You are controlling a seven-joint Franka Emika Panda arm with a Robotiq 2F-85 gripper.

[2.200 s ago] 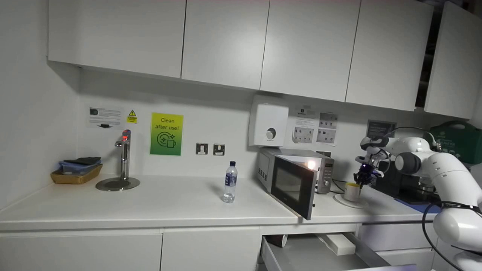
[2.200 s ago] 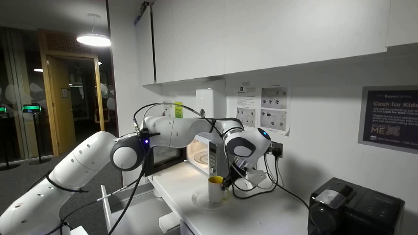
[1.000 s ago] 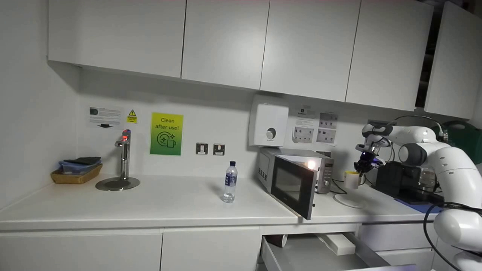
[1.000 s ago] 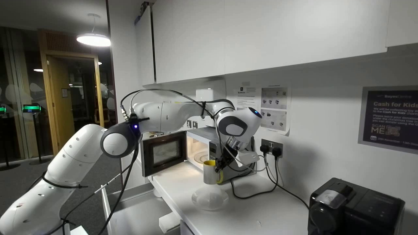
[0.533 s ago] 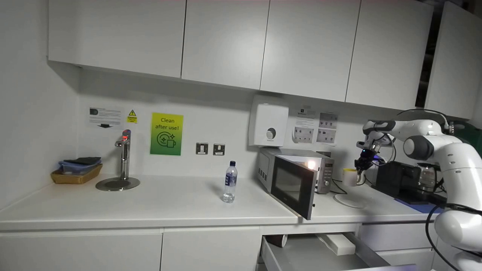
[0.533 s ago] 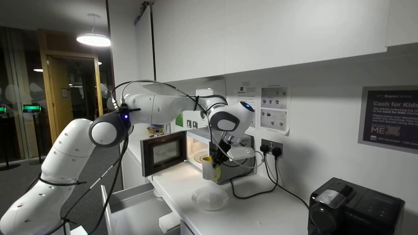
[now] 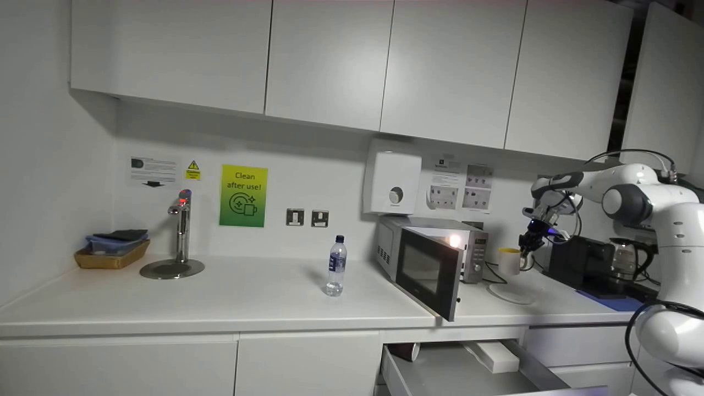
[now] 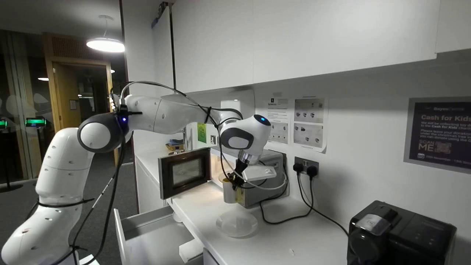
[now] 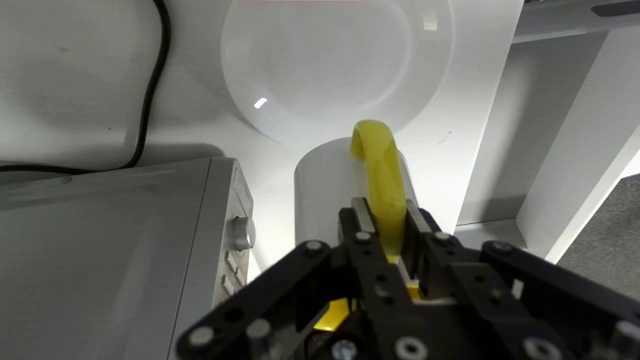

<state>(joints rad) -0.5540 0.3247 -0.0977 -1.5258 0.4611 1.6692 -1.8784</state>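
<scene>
Wrist view, its middle the hub of the clock: the white table (image 9: 440, 170) fills much of it, out to 2 o'clock. The robot's arm (image 8: 66, 169), seen in an exterior view, extends from 8 o'clock toward the centre. Back in the wrist view, a drawer (image 9: 560, 120) stands pulled out below the table, between 2 and 3 o'clock. The grey microwave (image 9: 100, 260) sits on the table at 8 o'clock; both exterior views show its door (image 8: 186, 171) swung wide. A black coffee machine (image 8: 404, 235) stands at 4 o'clock in an exterior view, well apart from the arm. A round white plate (image 9: 320, 50) lies on the table at 12 o'clock in the wrist view. From 6 o'clock there, the pincer (image 9: 390, 217) points up the view, clamped on the mug (image 9: 322, 190), which is at the hub: white outside, yellow inside, upright in both exterior views and hanging above the table, clear of the plate. The grip is on the yellow handle (image 9: 376, 150), pinched from the 9 and 3 o'clock sides. A silver knob (image 9: 244, 233) shows at 8 o'clock on the microwave.
</scene>
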